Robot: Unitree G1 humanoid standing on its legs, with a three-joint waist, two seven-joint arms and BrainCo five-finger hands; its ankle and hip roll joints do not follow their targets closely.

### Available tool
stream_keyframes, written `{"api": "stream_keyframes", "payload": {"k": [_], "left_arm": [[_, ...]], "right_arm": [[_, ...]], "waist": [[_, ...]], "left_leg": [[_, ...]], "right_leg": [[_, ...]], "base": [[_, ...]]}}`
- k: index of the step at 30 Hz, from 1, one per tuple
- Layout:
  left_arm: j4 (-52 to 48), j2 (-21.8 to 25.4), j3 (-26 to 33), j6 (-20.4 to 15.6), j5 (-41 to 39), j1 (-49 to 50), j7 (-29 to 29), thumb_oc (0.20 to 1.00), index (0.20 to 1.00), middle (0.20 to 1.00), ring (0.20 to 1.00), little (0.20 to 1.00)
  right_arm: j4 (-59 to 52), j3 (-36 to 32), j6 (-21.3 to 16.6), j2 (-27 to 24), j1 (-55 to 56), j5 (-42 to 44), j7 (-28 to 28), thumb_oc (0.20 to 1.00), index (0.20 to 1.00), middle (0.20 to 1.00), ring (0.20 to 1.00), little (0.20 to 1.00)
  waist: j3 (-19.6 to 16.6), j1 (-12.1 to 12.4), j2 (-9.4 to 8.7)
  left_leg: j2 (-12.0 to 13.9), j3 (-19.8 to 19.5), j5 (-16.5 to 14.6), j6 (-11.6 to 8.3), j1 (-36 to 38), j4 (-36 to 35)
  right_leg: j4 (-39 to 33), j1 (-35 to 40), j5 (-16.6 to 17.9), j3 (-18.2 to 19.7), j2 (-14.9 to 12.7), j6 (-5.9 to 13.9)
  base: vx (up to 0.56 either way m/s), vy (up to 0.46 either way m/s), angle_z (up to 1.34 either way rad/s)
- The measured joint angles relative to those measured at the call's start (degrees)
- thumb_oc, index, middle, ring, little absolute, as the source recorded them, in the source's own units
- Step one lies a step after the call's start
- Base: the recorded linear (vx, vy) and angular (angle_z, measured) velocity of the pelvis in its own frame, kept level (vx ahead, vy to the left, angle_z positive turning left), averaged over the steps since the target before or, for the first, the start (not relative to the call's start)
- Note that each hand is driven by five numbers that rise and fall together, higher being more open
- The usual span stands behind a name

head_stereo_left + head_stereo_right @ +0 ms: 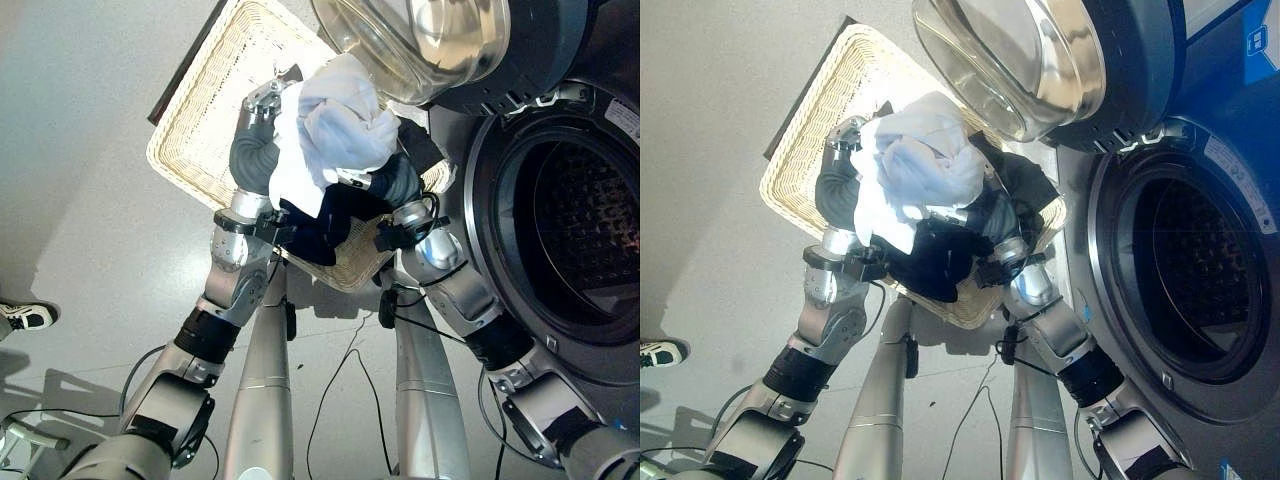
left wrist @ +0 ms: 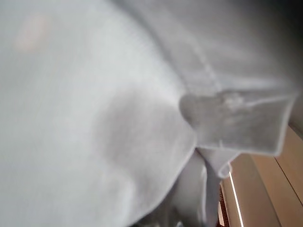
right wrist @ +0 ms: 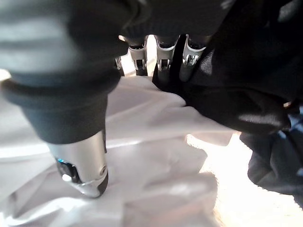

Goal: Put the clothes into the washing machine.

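Now, clothes betw. both hands, over basket

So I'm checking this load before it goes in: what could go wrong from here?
The dark garment lies in the basket below the white bundle between the left hand and right hand; the bundle may slip back into the basket or snag its rim. The open door stands just beyond the bundle, so lifting could bump it. The drum opening lies to the side, so trailing cloth might catch on its edge.
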Motion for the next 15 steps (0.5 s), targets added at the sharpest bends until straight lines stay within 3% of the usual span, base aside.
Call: {"api": "stream_keyframes", "payload": {"k": [15], "left_arm": [[-1.91,0.05,-0.02,0.08,2.53,-0.06,2.36,0.2,0.2,0.2,0.2,0.2]], "right_arm": [[-4.58,0.54,1.14,-0.25,-0.18,5.29,5.51,1.0,1.0,1.0,1.0,1.0]], "waist": [[0.06,0.03,0.37]], "left_leg": [[0.02,-0.21,0.02,-0.12,-0.04,-0.39]], "right_leg": [[-0.09,-0.16,-0.39,-0.2,-0.01,-0.06]], "base": [[0.0,0.0,0.0]]}}
